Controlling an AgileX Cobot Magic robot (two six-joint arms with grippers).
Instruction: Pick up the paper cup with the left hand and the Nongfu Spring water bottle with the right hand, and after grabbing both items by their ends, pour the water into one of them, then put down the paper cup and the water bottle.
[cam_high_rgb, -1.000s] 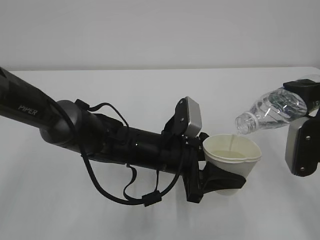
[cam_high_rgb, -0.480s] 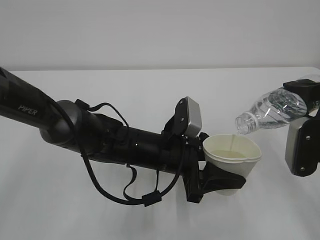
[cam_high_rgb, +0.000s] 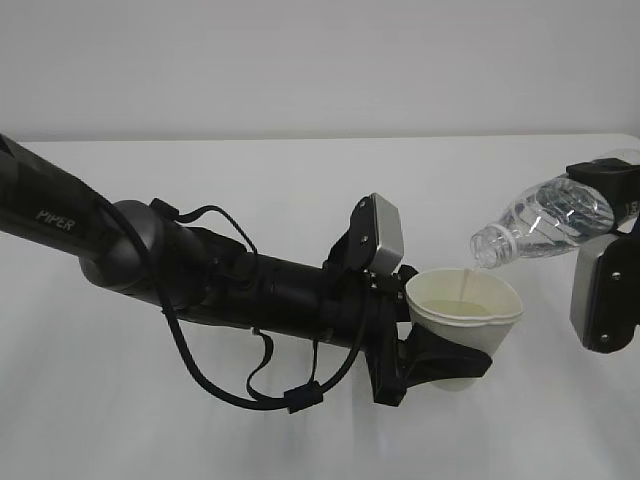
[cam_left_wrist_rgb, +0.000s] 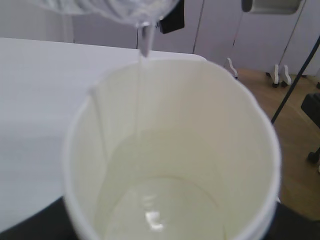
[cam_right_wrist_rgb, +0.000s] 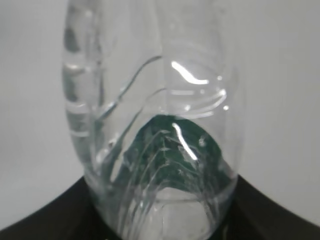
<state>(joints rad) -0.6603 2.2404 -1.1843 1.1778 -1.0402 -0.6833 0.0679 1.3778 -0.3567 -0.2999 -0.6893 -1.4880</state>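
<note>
Left end effector pinched the paper cup low, rim level, above the bench. Right end effector clamped the bottle base, neck tipped down left so water fell inside the cup's far edge.

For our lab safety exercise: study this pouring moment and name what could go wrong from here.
1. The thin stream of water enters near the white paper cup's rim, so a small drift could spill it.
2. The left gripper dents the cup's wall; it might buckle.
3. The tilted clear plastic bottle could slip from the right gripper.
</note>
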